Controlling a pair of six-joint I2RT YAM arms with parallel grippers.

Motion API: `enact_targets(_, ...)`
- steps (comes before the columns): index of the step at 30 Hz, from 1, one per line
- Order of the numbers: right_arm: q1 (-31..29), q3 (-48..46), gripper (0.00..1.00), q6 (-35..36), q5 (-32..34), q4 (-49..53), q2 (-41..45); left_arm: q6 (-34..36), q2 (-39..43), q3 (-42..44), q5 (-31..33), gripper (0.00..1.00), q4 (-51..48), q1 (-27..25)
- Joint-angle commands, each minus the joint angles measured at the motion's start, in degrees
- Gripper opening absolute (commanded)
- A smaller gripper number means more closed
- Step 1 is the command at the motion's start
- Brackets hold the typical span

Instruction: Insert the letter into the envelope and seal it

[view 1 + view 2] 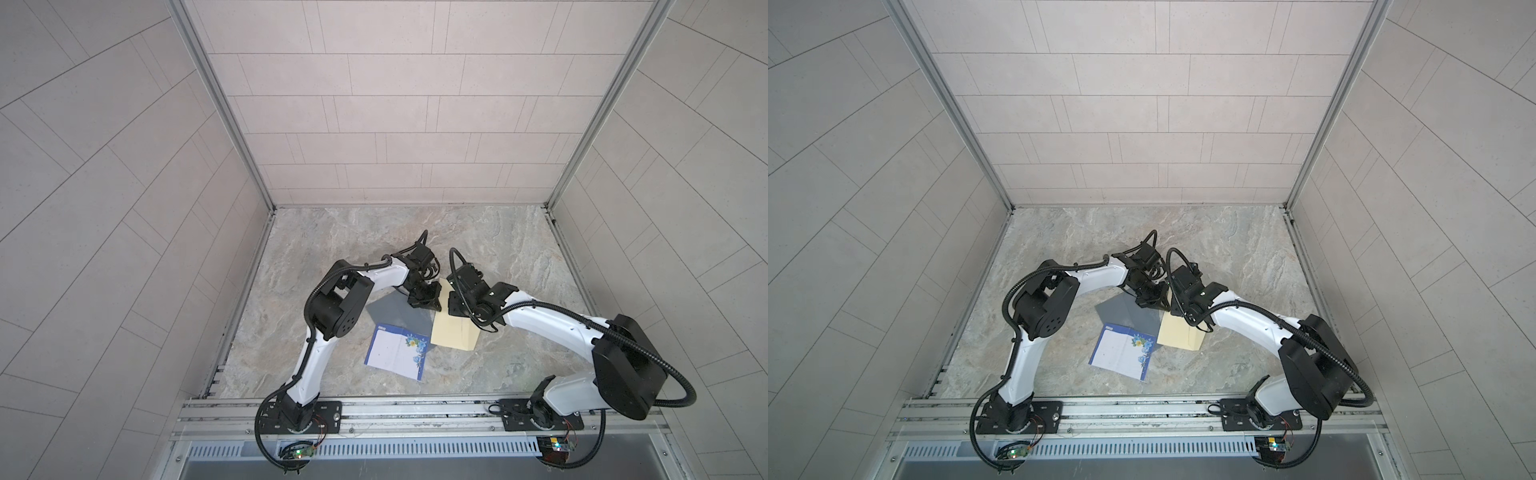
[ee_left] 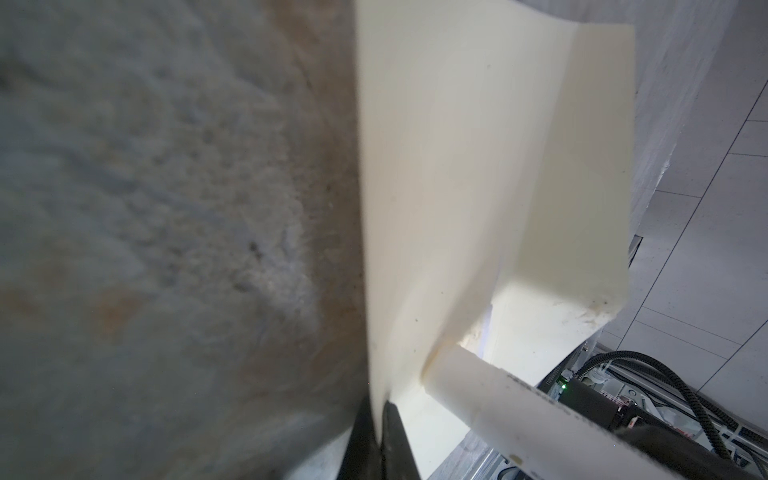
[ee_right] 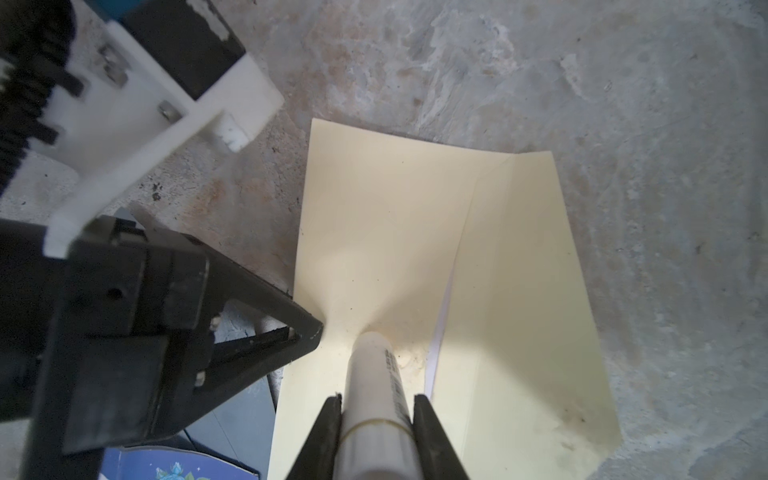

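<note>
Your left claw (image 2: pixel 380 409) pinched the envelope (image 3: pixel 395 216) by its edge; your right claw (image 3: pixel 376 399) squeezed a glue stick (image 3: pixel 370 361), tip touching the envelope. It looked unsealed; flowery paper (image 1: pixel 392 351) lay outside.

Both top views hung high above the front rail (image 1: pixel 415 409), looking steeply down across the table (image 1: pixel 415 232) toward the rear wall (image 1: pixel 395 116), far enough off to hold the whole workspace, and the pair shared nearly the same scene. The left wrist camera sat almost against the cream envelope (image 2: pixel 457 187), peering along its sheet with the table blurred beside it, while the right wrist camera looked down past the right end effector (image 3: pixel 376 401) onto that same envelope from close by, catching the left end effector (image 3: pixel 313 328) too.
</note>
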State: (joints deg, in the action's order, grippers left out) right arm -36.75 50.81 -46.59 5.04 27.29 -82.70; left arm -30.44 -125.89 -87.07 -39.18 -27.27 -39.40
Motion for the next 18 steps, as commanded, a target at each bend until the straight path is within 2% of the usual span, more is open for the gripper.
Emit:
enact_targets(1, 0.1, 0.1, 0.0, -0.3, 3.9, 9.4, -3.2, 0.0, 1.7, 1.5, 2.7, 0.0, -1.8, -0.1)
enact_targets(6, 0.5, 1.9, 0.0, 1.0, 6.7, 12.7, -5.0, 0.2, 2.1, 1.7, 3.0, 0.0, -1.8, -0.1)
enact_targets(18, 1.6, -1.1, 0.0, 0.7, 6.7, 13.1, -3.5, 0.2, 2.0, 1.6, 2.8, 0.0, -1.8, -0.1)
